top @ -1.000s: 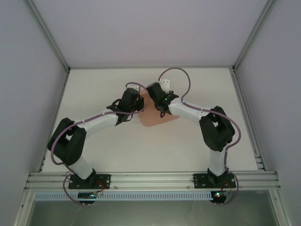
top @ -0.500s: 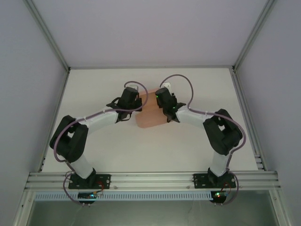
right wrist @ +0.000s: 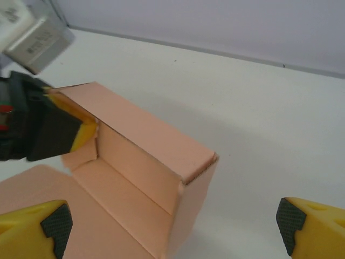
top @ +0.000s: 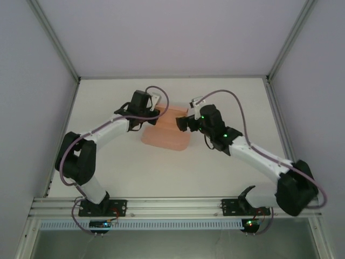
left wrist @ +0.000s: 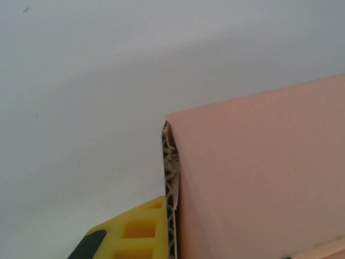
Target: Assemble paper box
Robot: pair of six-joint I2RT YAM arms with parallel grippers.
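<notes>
The paper box [top: 164,134] is salmon-pink card held up above mid-table, part folded: its far wall [right wrist: 145,132] stands upright with a short side flap, and the base [right wrist: 91,216] is flat. My left gripper [top: 152,112] is shut on the far-left corner of that wall; its black and yellow finger [right wrist: 62,132] pinches the card. In the left wrist view a yellow finger [left wrist: 135,232] presses against the card's edge [left wrist: 259,178]. My right gripper [top: 186,122] is open, its fingertips [right wrist: 51,224] wide apart, just short of the box's right corner [right wrist: 199,172] and not touching it.
The white table [top: 226,102] is bounded by grey walls and an aluminium rail [top: 172,205] along the near edge. There is free room to the right of the box and toward the far edge. The left wrist's grey camera housing [right wrist: 38,35] hangs above the box's far-left corner.
The right arm has opened its gripper and risen, off the box. The left gripper has turned but stayed nearly in place, and the box has turned with it.
</notes>
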